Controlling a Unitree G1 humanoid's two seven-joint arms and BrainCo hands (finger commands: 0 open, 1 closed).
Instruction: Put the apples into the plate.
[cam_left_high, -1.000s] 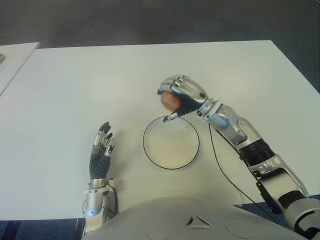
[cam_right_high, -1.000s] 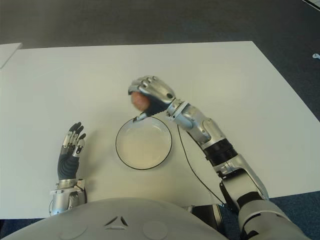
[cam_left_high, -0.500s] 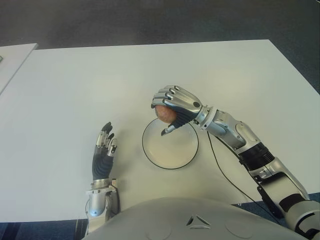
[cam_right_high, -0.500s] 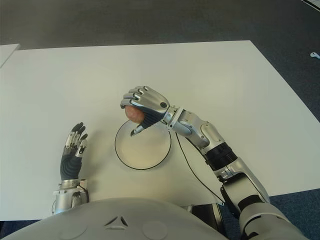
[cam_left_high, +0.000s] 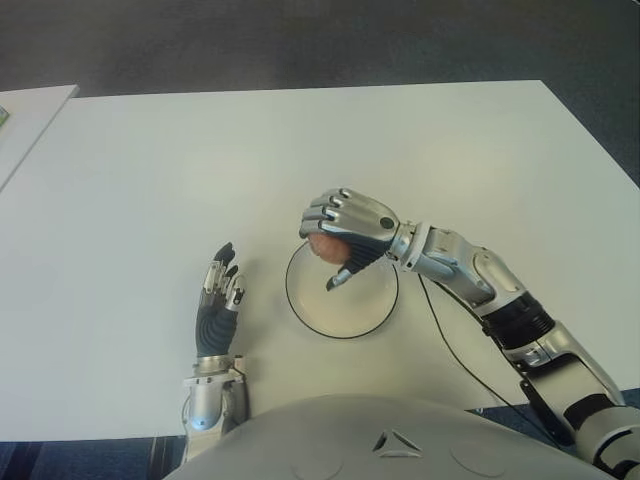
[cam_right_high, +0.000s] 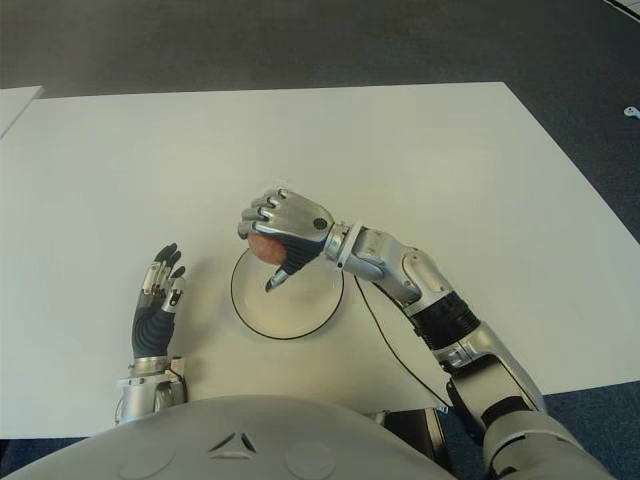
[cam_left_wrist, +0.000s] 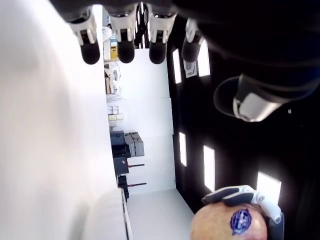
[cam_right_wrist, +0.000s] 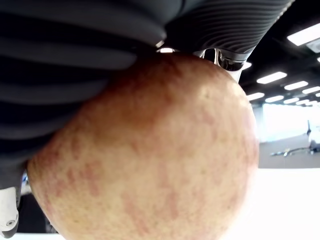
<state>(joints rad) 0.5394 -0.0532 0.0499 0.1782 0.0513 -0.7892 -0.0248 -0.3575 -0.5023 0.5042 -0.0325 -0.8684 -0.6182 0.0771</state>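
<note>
My right hand (cam_left_high: 338, 240) is shut on a red-yellow apple (cam_left_high: 325, 246), holding it over the far left part of the round white plate (cam_left_high: 345, 318) with a dark rim. In the right wrist view the apple (cam_right_wrist: 150, 150) fills the picture, with the fingers (cam_right_wrist: 75, 45) wrapped around it. The same apple (cam_left_wrist: 227, 225), with a blue sticker, also shows in the left wrist view. My left hand (cam_left_high: 217, 300) shows left of the plate near the table's front edge, fingers straight and holding nothing. No other apple is in view.
The white table (cam_left_high: 300, 140) spreads wide around the plate. A second white surface (cam_left_high: 25, 115) adjoins it at the far left. A thin black cable (cam_left_high: 450, 345) runs along the table under my right forearm. Dark floor lies beyond the far edge.
My right hand has carried the apple nearer and lower, from beyond the plate's far rim to over the plate. The left hand has shifted slightly to the right.
</note>
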